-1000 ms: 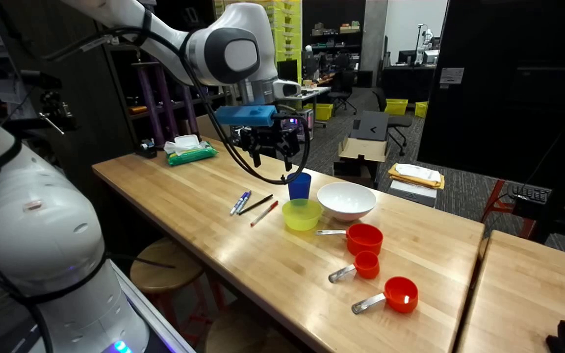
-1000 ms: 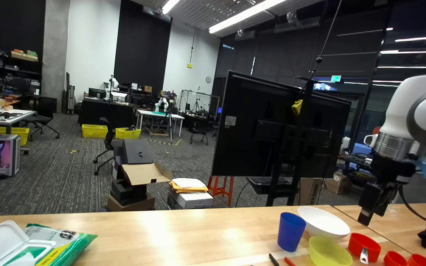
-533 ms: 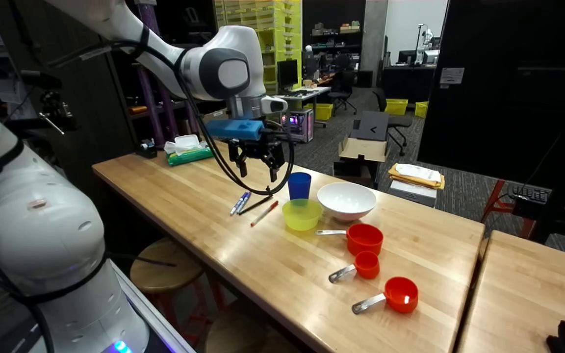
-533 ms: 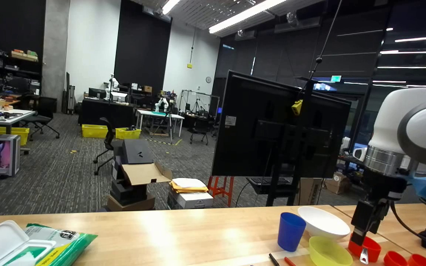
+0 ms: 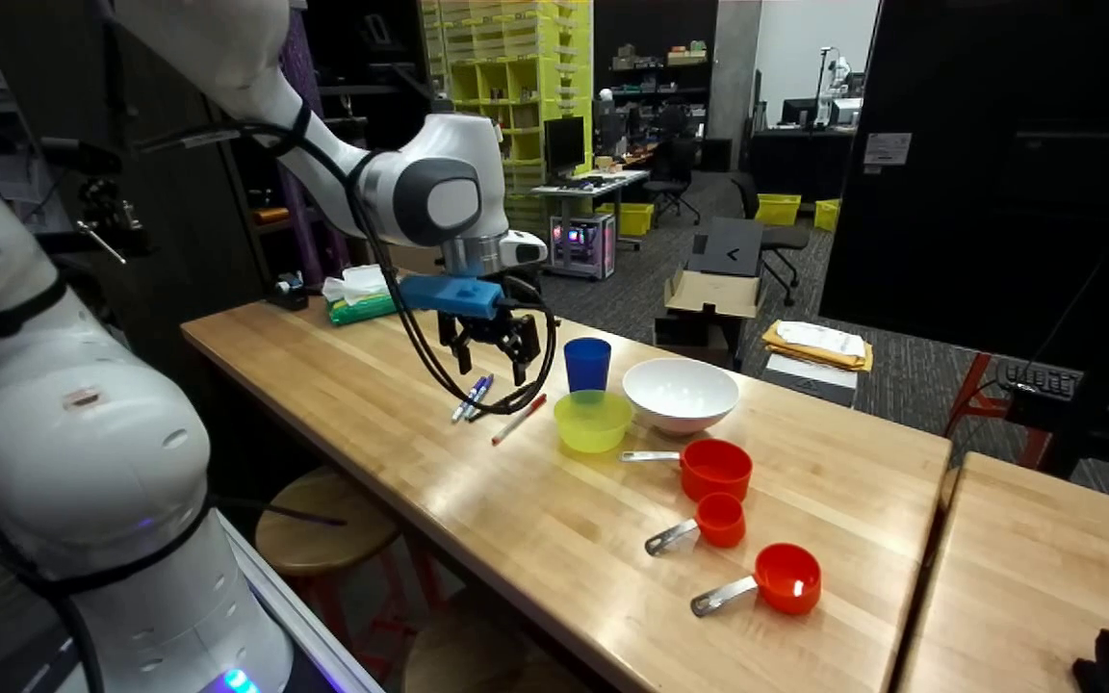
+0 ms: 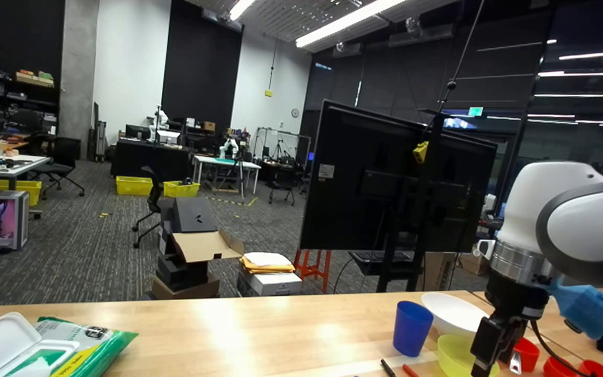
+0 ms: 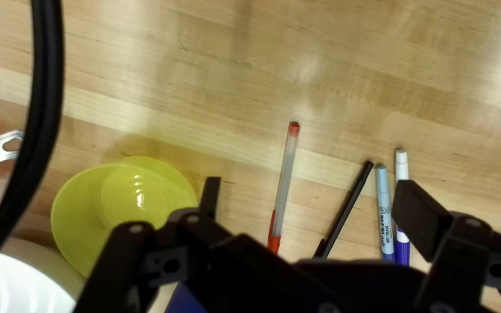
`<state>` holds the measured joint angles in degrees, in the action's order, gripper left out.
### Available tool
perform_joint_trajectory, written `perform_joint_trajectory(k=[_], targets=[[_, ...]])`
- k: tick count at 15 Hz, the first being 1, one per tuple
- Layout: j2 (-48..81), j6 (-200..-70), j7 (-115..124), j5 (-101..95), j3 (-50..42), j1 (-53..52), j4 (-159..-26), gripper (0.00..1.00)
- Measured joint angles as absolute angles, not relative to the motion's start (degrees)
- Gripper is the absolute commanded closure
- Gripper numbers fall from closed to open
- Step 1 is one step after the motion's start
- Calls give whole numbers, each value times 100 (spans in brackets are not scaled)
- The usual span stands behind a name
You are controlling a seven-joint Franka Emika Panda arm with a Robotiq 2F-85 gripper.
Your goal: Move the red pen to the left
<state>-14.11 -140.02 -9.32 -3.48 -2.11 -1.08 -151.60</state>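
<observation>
The red pen (image 7: pixel 285 182) has a clear barrel with a red cap and red end plug. It lies flat on the wooden table; in an exterior view it lies (image 5: pixel 519 420) between the black pen and the yellow bowl. Only its tip end shows at the bottom of an exterior view (image 6: pixel 410 371). My gripper (image 5: pixel 492 372) is open and empty, above the table over the pens. In the wrist view the red pen lies between the two spread fingers (image 7: pixel 308 200), nearer the left finger, and the gripper body hides its capped end.
A black pen (image 7: pixel 348 206) and two blue-capped markers (image 7: pixel 384 213) lie beside the red pen. A yellow bowl (image 5: pixel 593 423), blue cup (image 5: pixel 587 364), white bowl (image 5: pixel 680 393) and several red measuring cups (image 5: pixel 714 470) stand on the other side. A wipes pack (image 5: pixel 362 306) lies farther along.
The arm has come down and the gripper has moved left in both exterior views, closer above the pens. The fingers stay open. The pens and dishes have not moved.
</observation>
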Motion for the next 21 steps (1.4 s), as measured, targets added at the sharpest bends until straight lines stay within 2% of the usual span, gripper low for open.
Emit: perform_joint_trajectory(k=[7, 21], targets=[[-679, -14762, -461, -275, -31, -174, -15042, 0], [-89, -14767, -114, -203, -2, -169, -14656, 0]])
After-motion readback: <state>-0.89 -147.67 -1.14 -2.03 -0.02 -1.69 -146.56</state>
